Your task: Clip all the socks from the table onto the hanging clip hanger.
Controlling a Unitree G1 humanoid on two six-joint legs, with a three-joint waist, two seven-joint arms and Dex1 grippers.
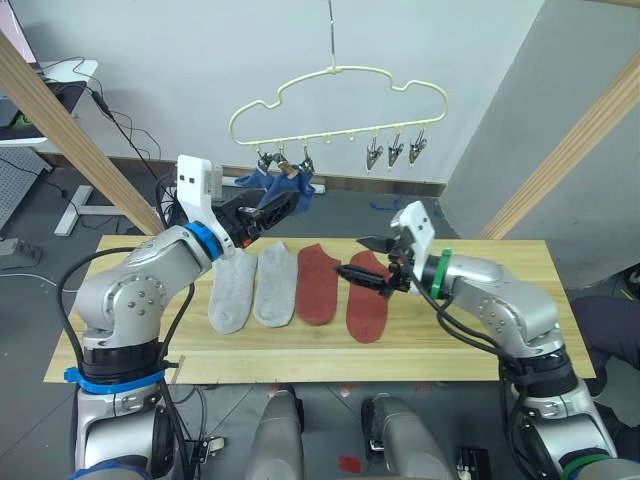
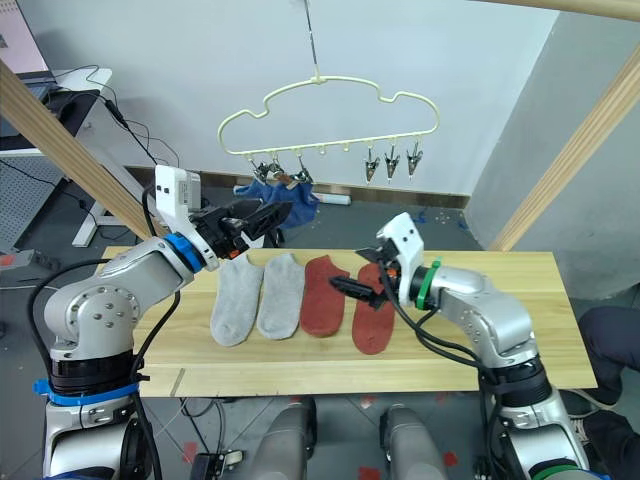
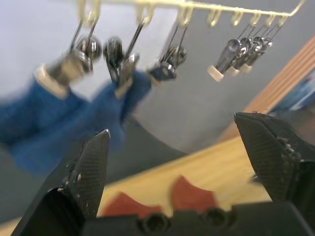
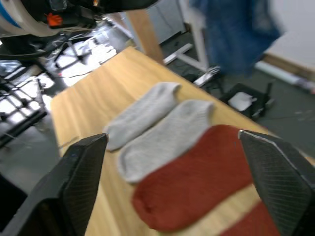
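The pale-yellow clip hanger (image 1: 340,100) hangs above the table's far edge. Two blue socks (image 1: 281,180) hang from its left clips (image 3: 120,59); the right-hand clips (image 1: 396,150) are bare. My left gripper (image 1: 284,204) is open, raised just below and in front of the blue socks (image 3: 29,123), holding nothing. On the table (image 1: 480,330) lie two grey socks (image 1: 232,290) (image 1: 273,283) and two rust red socks (image 1: 317,282) (image 1: 368,305) side by side. My right gripper (image 1: 362,258) is open, raised well above the far end of the rightmost red sock, holding nothing.
Thick wooden frame poles slant up at the left (image 1: 70,130) and right (image 1: 570,150) of the table. A desk with cables (image 1: 50,90) stands at the far left. The bare tabletop stretches right of the socks (image 1: 520,270).
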